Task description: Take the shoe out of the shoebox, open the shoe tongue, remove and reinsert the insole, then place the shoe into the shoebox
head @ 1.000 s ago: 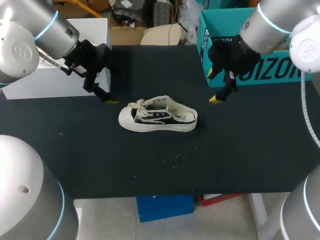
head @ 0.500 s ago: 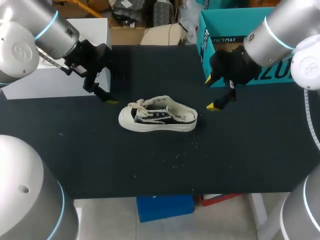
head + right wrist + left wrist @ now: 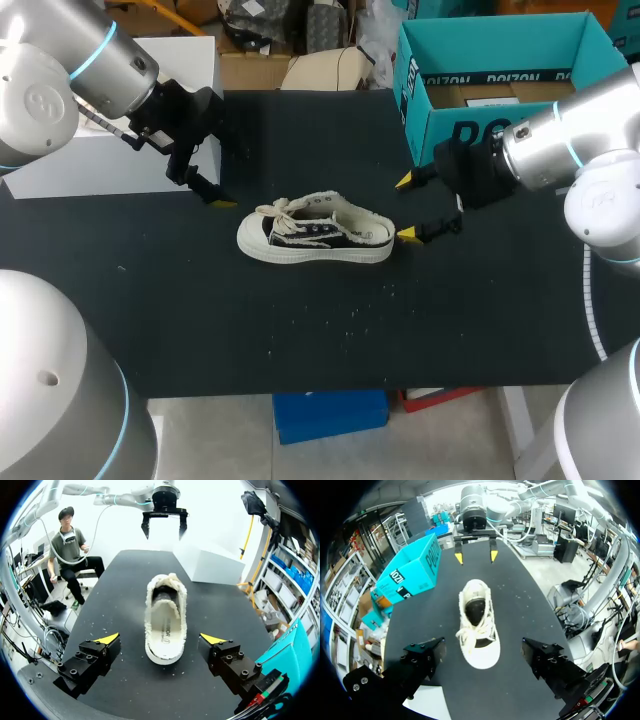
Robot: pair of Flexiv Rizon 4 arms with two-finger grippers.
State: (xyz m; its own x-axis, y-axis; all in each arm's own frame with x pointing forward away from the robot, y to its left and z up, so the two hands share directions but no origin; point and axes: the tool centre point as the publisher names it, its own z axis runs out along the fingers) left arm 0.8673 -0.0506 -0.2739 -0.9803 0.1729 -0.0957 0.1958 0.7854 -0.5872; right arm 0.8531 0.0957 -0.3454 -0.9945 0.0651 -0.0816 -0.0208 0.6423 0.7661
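Our right gripper stands wide open and empty, just off the heel of the sneaker; one yellow tip is just beside the heel, the other is off toward the shoebox. In the right wrist view the heel lies straight ahead, on the line between the two fingers, which do not touch it. The sneaker stands upright on its sole on the black table, out of the box. Its long axis runs from that heel away toward our left arm, so the toe and the laces point at the left gripper. That gripper hangs past the toe end, clear of the sneaker, with its fingers also spread wide and holding nothing. We judge the right arm the nearer of the two and already lined up with the sneaker's length, so the next grasp should go to the heel or collar. The insole lies in the sneaker's mouth. Beyond the heel end the teal shoebox stands open, with only brownish packing visible inside
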